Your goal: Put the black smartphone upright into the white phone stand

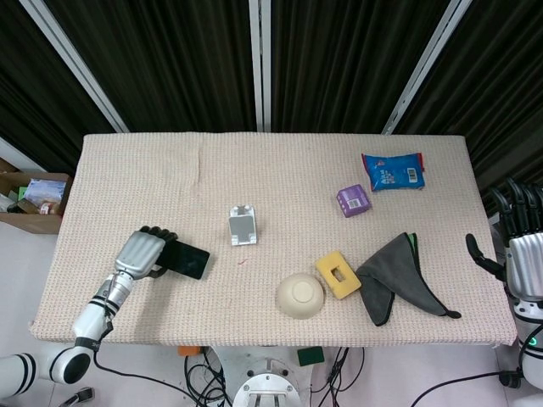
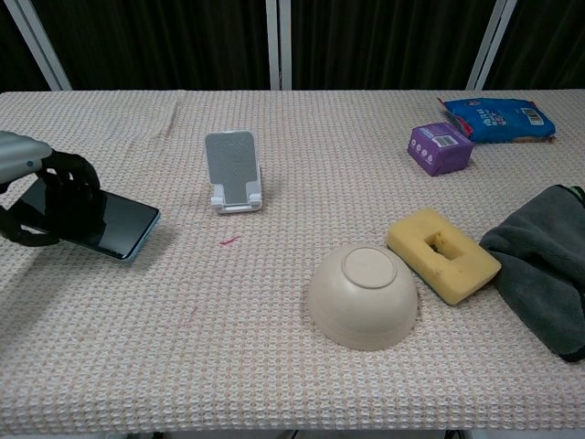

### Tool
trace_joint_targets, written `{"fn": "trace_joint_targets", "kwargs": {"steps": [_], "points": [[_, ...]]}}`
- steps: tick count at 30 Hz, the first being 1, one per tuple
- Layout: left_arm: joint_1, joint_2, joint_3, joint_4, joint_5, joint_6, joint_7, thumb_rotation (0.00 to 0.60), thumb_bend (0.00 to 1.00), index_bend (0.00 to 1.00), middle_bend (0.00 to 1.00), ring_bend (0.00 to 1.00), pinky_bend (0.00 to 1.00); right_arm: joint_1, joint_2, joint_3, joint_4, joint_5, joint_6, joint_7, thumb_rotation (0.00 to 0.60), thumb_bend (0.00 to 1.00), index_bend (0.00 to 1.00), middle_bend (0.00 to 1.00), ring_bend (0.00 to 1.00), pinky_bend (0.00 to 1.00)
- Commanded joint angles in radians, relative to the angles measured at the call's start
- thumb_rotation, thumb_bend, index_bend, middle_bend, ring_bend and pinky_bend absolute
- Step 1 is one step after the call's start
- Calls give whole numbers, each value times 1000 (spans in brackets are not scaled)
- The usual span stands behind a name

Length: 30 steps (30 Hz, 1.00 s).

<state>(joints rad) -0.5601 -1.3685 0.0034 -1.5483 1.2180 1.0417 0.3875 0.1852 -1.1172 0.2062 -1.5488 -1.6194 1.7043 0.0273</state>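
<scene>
- Left hand (image 1: 142, 253) grips the black smartphone (image 1: 187, 260) — fingers wrapped around its near end, phone lifted slightly off the table (image 1: 280, 178).
- White phone stand (image 1: 243, 225) stands nearby, apart.
- Right hand (image 1: 519, 246) off-table — fingers apart, holding nothing.

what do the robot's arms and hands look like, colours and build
The left robot hand has a silver-grey metallic back with black fingers, on a slim silver wrist and a white forearm with a black band near the elbow. The right robot hand at the table's edge looks alike: a pale grey body with black fingers. No markings are legible.
</scene>
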Motion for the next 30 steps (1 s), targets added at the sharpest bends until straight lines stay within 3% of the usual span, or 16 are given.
{"fn": "trace_joint_targets", "kwargs": {"steps": [1,7,12,21,30], "points": [[13,33,-14,-21,40,58,7,600,381,635,694,398,512,-2,1,0,1,2,2,1,586,364,0,0,0,0],[21,101,-59,-52,158,219,116,600,381,644,701,413,519,-9,5,2,3,8,9,9,584,365,0,0,0,0],[-15,101,-79,-19,328,312,297,600,380,644,742,432,535,-11,-2,4,12,18,9,18,585,365,0,0,0,0],[-150,40,-113,95,511,234,553,600,377,626,697,421,485,-19,-3,13,19,28,24,39,586,365,0,0,0,0],[-270,15,-113,199,629,134,603,600,383,629,668,403,432,-35,2,16,22,32,47,60,585,366,0,0,0,0]]}}
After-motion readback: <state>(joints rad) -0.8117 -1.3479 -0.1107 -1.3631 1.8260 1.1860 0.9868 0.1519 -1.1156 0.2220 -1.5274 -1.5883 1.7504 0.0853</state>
